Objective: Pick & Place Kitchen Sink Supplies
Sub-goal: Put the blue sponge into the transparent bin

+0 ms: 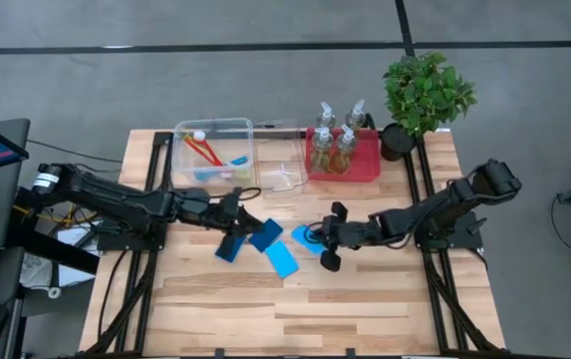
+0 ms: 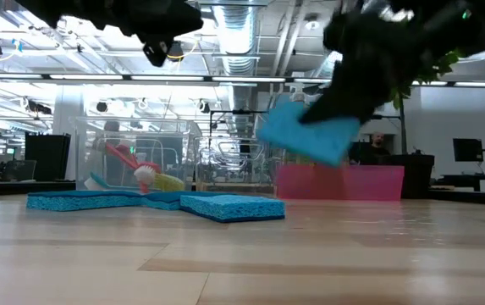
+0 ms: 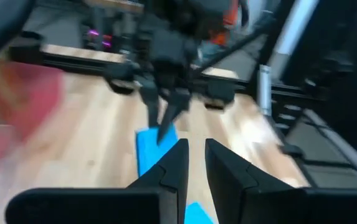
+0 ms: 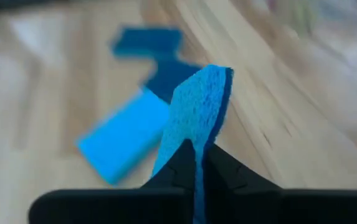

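Three flat blue sponges [image 1: 265, 236] lie flat on the wooden table, overlapping at mid-table; they also show as sponges [image 2: 229, 206] in the low view. A fourth blue sponge [image 1: 306, 236] sits in my right gripper [image 1: 323, 239], which is shut on it just right of the pile. My left gripper [image 1: 233, 211] hovers over the pile's left side, its fingers a narrow gap apart [image 3: 195, 152] and holding nothing. Green, blue and red brushes [image 1: 213, 155] lie in a clear bin. Four pump bottles [image 1: 335, 140] stand in the red tray [image 1: 370, 170]. My right gripper pinches the fourth sponge between its two fingers, across its thickness at the near end [image 4: 197, 140]. The fingers come nearly level from the table's right. The sponge [image 2: 310, 131] is lifted clear of the table and tilted, its free end reaching toward the pile.
A clear bin [image 1: 187, 135] and a second, smaller clear bin [image 1: 283, 178] stand at the table's far side, left of the red tray. A potted plant [image 1: 425, 92] sits at the far right corner. Bare wood spreads along the near half of the table [image 1: 295, 309].
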